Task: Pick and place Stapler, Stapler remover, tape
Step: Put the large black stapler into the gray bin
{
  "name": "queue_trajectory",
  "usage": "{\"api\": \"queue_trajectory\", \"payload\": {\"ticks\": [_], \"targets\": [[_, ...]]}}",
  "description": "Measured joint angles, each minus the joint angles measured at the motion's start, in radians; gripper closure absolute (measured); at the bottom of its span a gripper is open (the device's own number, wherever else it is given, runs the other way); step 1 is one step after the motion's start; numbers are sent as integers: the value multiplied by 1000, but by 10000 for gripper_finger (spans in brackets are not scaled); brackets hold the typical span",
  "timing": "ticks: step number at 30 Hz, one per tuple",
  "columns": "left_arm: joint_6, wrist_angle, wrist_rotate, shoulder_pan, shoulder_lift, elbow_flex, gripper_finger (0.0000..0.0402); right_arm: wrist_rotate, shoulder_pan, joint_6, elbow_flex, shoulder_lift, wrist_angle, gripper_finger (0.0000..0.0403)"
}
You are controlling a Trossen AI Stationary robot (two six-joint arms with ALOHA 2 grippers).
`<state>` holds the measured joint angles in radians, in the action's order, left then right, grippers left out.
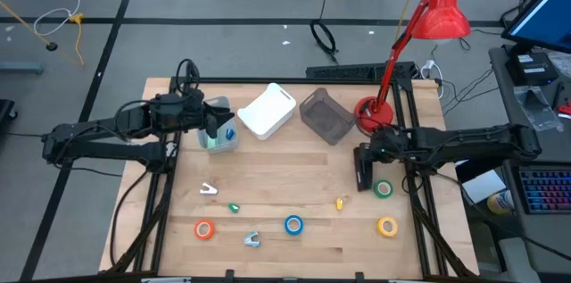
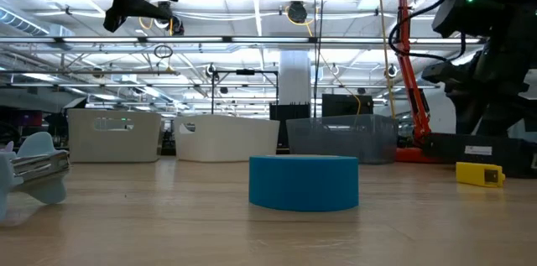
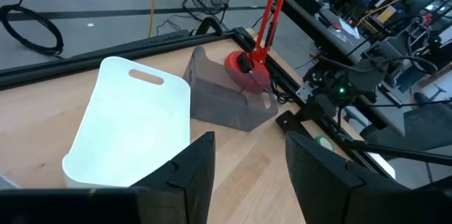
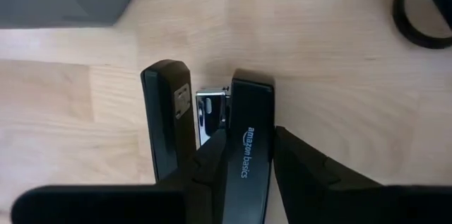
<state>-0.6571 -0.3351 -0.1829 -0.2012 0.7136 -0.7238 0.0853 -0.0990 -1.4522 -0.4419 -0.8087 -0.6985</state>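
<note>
Two arms, one table (image 1: 294,162). The right gripper (image 1: 372,156) is low over the black stapler (image 4: 247,150), near the table's right side just beside the green tape (image 1: 384,189); the right wrist view shows the fingers (image 4: 307,174) pressed on either side of the stapler's upper arm, jaws closed on it, the stapler's base lying just alongside. That grip across the narrow body looks chosen to suit a lift toward the bins, judging by the task. The left gripper (image 1: 212,122) hovers above the clear bin (image 1: 219,137) at the table's back left, jaws part open and empty in its wrist view, seemingly waiting. Bins in a back row: clear, white bin (image 1: 267,111), grey bin (image 1: 325,115), with a red lamp (image 1: 426,29) at the right corner. Front stock not yet placed: orange tape (image 1: 204,228), blue tape (image 1: 293,224), yellow tape (image 1: 387,226), a pale remover (image 1: 252,239), a white remover (image 1: 208,189), plus small green and yellow pieces too small to identify. Only the high view gives this whole layout; only the right wrist view shows the grip and the stapler's brand lettering; the low view gives the blue tape close up and a remover at the frame's left edge, but hides the stapler contact; the left wrist view shows the white and grey bins holding nothing visible.
</note>
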Motion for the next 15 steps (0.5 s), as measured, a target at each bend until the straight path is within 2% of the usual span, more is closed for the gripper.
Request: {"api": "queue_trajectory", "payload": {"ticks": [8,15], "targets": [[-37,0,9,0,0,0,227,-7,0,-1,0,37,115,317],[-87,4,98,0,19,0,227,-7,1,-1,-1,76,226,317]]}}
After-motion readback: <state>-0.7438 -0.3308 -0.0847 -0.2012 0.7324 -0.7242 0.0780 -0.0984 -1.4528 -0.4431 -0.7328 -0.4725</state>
